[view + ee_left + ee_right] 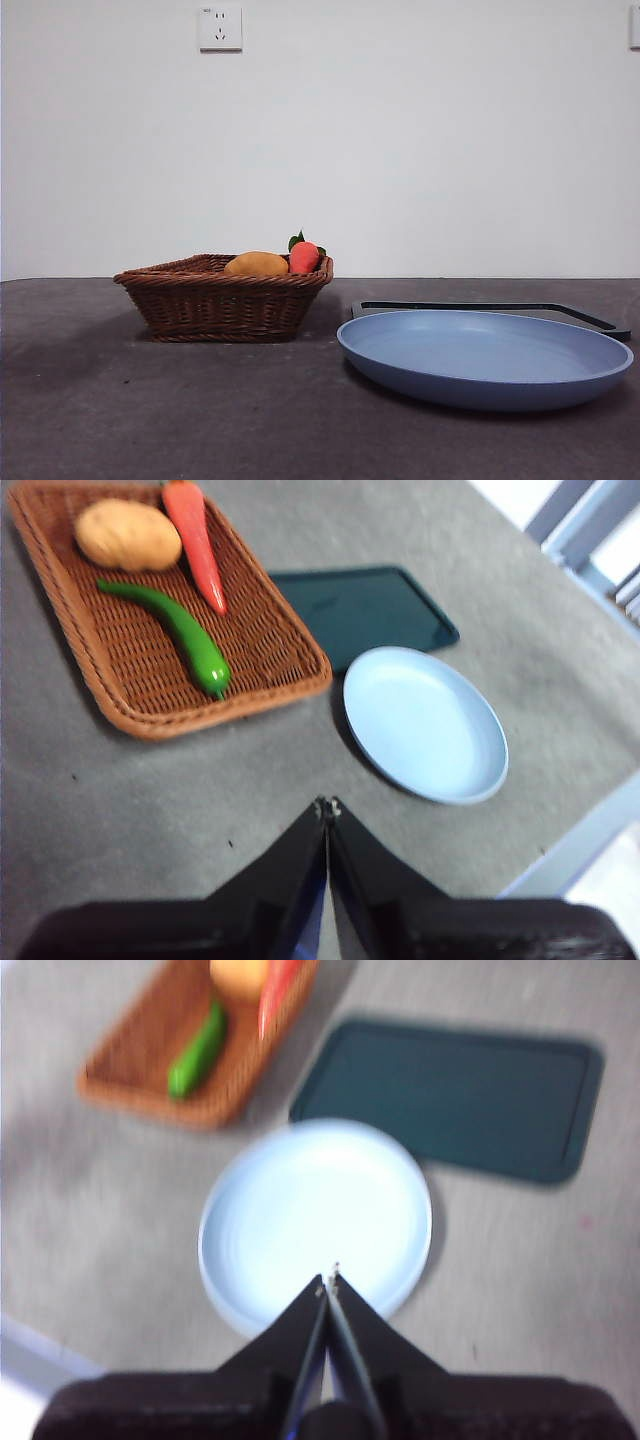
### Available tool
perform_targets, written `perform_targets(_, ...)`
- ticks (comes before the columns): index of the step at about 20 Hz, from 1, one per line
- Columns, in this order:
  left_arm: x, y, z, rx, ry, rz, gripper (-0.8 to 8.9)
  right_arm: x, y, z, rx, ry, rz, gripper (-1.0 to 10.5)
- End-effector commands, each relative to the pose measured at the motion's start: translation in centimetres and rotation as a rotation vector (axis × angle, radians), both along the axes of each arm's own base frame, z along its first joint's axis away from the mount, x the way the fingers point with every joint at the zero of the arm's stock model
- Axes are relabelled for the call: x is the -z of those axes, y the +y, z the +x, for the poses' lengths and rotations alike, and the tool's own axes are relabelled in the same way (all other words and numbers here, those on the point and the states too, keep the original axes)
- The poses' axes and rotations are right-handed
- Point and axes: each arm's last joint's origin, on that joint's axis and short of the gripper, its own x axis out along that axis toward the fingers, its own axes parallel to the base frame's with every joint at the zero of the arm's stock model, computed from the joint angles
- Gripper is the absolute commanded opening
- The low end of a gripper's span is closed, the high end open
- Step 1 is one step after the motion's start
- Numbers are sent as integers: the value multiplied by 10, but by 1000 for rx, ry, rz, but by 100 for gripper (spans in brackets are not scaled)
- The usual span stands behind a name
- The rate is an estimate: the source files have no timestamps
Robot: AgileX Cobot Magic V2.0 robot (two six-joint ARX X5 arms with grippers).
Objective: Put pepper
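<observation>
Glossy green and slightly curved, the pepper (175, 632) lies in the basket (120, 695), upper left of the left wrist frame, just beside the carrot (195, 542) and near the potato (127, 534). You should expect it to be light and fairly stiff, with a slick skin that could slide out of a loose grip. My judgement is that the thick middle is your best hold, taken across its narrow width; the tapered tail offers little to bite on, and the blunt end sits close to the basket wall.

Your left pincer (327, 805) hangs over bare surface (150, 800), its jaws pressed together and holding nothing. Your right pincer (330, 1278) is likewise closed to a point and empty, poised over the near rim of the plate (310, 1210).

Only the wrist views show you the pepper at all. In the front view, the basket (220, 300) hides it behind its wall; only the potato (256, 264) and the carrot (303, 257) peek above the rim there. That front view does tell you how shallow the plate (485, 360) is, and that the dark tray (500, 306) lies flat behind it. The right wrist view is blurred, but it places the pepper (198, 1050) in the upper left and the tray (450, 1095) beyond the plate.
</observation>
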Motion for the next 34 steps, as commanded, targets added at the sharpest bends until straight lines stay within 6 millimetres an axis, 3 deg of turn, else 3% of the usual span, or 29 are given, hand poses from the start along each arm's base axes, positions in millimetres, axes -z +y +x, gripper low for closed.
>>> perform_targets(1, -7, 0, -1, 30, -47, 37, 6, -3, 1, 3, -36, 9, -33, 6)
perform_targets(5, -7, 0, -1, 30, -46, 37, 33, -2, 1, 5, -33, 21, -32, 21)
perform_targets(6, -7, 0, -1, 28, -44, 35, 92, -2, 1, 6, -31, 23, -31, 61)
perform_targets(8, -7, 0, -1, 25, -50, 37, 326, -2, 1, 8, -11, 39, -17, 235)
perform_targets(9, -7, 0, -1, 25, -51, 37, 393, -1, 1, 9, -1, 51, -12, 314)
perform_targets(14, -7, 0, -1, 26, -51, 36, 391, 6, 2, 24, 7, 116, -7, 326)
perform_targets(20, -7, 0, -1, 26, -50, 33, 391, 26, 5, 65, 12, 238, -11, 325)
perform_targets(28, -7, 0, -1, 26, -50, 33, 391, 86, 10, 139, 26, 426, -16, 325)
perform_targets(34, -7, 0, -1, 26, -50, 33, 391, 129, 12, 170, 26, 526, -25, 324)
